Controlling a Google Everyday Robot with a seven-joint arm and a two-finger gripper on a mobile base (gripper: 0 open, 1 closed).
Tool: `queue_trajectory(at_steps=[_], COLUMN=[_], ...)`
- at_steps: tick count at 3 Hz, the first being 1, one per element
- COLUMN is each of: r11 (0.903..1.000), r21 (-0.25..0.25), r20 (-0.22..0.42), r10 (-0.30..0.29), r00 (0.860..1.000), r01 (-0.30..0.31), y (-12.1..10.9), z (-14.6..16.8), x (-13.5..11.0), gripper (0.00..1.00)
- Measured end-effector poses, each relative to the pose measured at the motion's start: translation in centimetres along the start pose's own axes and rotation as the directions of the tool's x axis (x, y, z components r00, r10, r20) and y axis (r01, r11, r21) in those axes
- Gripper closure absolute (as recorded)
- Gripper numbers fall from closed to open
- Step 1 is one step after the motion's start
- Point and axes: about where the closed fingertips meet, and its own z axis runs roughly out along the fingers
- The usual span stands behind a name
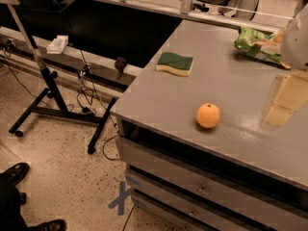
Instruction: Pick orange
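Observation:
The orange point(208, 115) is a small round fruit sitting on the grey table point(231, 81), near its front edge. My gripper point(278, 110) is at the right edge of the camera view, hanging well above the table to the right of the orange and apart from it. The white arm point(296, 37) above it is partly cut off by the frame. The gripper holds nothing that I can see.
A green-and-yellow sponge point(175, 63) lies further back on the table to the left. A green snack bag point(257, 42) lies at the back right. Drawers point(202, 189) sit below the table's front edge. A black stand point(48, 88) and shoes point(14, 174) are on the floor at left.

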Motion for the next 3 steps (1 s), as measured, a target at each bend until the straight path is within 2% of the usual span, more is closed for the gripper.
queue_trajectory(at_steps=[1, 2, 3], r11=[0.9986, 0.9929, 0.9845], r21=[-0.041, -0.095, -0.144], r20=[0.065, 0.140, 0.216], r10=[0.035, 0.084, 0.129], r00=[0.997, 0.987, 0.968], r01=[-0.032, -0.072, -0.099], y=[0.7, 1.4, 2.2], z=[2.9, 5.8, 8.3], x=[-0.6, -1.7, -3.2], gripper=[0.00, 0.00, 0.00])
